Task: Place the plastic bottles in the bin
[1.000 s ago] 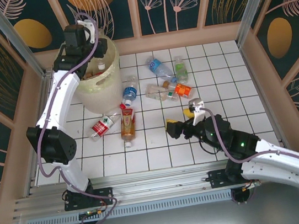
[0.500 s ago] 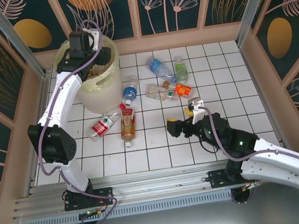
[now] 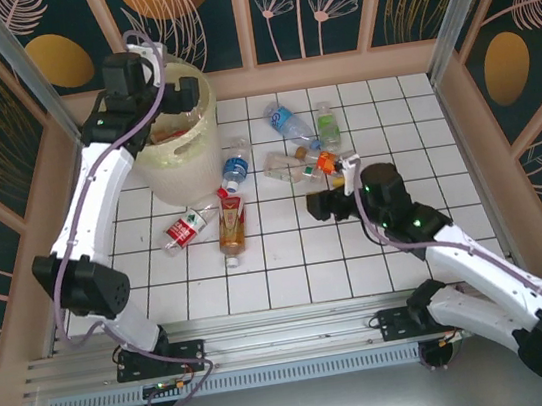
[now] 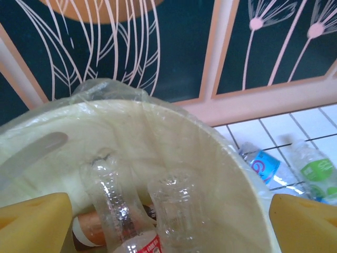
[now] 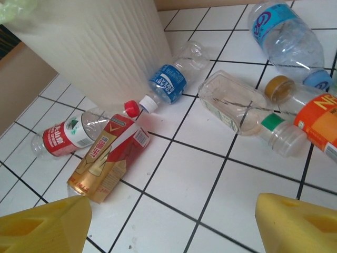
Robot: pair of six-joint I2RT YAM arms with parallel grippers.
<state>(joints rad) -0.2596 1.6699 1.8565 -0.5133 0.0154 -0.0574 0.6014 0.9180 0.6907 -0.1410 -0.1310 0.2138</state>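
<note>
Bottles (image 4: pixel 115 203) rest in bin (image 4: pixel 210 153) beneath spread left jaws, apparently untouched.

In the upper left of the frame the left gripper (image 3: pixel 150 107) hangs over the bin (image 3: pixel 186 139). Loose plastic bottles (image 3: pixel 232 227) lie scattered on the white tiled table (image 3: pixel 289 261) from the bin's foot to frame centre. The right gripper (image 3: pixel 318 205) sits just below the orange-labelled bottle (image 3: pixel 331 163).
</note>
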